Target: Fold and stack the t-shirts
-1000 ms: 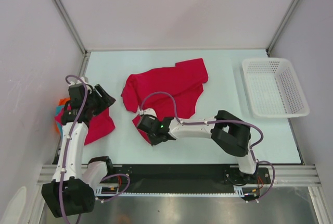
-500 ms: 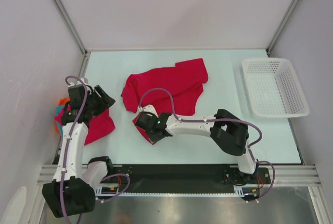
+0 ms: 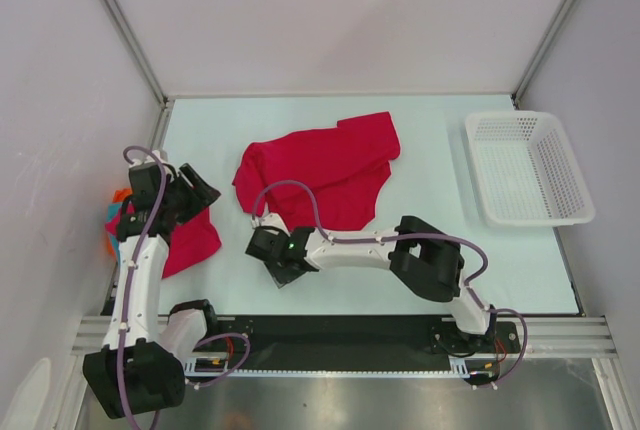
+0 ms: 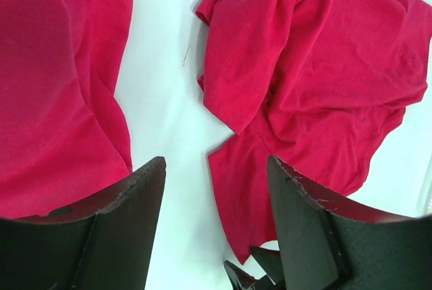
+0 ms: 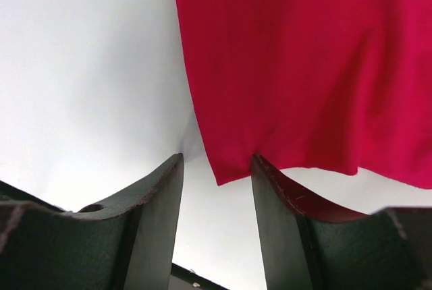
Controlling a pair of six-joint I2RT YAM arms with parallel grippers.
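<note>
1. Right gripper (image 5: 216, 160) partly open, gripping nothing; near corner of the crumpled red shirt (image 3: 320, 165) sits right at its finger gap.
2. Left gripper (image 4: 216, 163) open too, empty, hovering between that shirt and the folded red shirt (image 4: 54, 101).

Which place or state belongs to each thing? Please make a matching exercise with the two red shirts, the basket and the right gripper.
Things:
1. crumpled shirt
2. left shirt
3. basket
4. right gripper

Places or states:
A. right side of the table
B. open, at a shirt corner
C. middle of the table
D. left edge of the table

Pairs: 1-C; 2-D; 3-A; 4-B
</note>
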